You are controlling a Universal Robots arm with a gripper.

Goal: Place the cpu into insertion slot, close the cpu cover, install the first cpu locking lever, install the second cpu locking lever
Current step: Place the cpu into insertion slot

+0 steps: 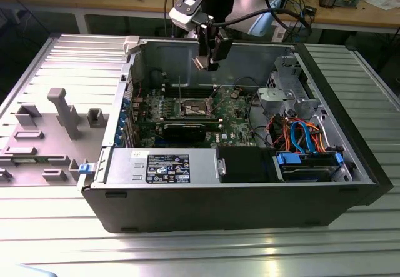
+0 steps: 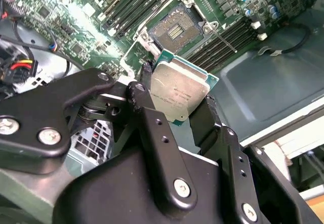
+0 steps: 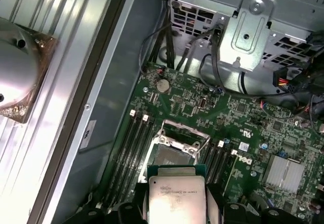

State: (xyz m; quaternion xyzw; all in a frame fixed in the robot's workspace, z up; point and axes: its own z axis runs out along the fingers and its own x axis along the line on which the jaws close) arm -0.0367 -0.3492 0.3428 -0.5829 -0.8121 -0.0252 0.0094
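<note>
**CPU held above the open socket, placement not yet done**

The first step is judged to be in hand. The cpu (image 2: 177,90) is gripped at two opposite edges by the gripper (image 1: 211,63), with the metal top turned to the wrist cameras. It is carried in the air above the motherboard and is not yet in contact with anything. The insertion slot (image 2: 177,29) is seen uncovered, with its dark centre exposed. In the first wrist view the cpu cover (image 3: 178,144) seems to be raised on the far side of the slot, though this is not fully certain.

For the placement, it is judged that the chip must be squared to the slot and brought down flat. The rim leaves little room and the contacts are probably delicate.

The slot is bordered by long memory slots (image 2: 230,37). The computer case (image 1: 219,208) is laid on its side on a ribbed metal table (image 1: 187,252), with the power supply box (image 1: 165,166) along its near wall and coloured cables (image 1: 300,133) at the exterior view's right. A grey fixture (image 1: 62,111) is placed at the exterior view's left, and wooden benches (image 1: 350,14) are seen behind
</note>
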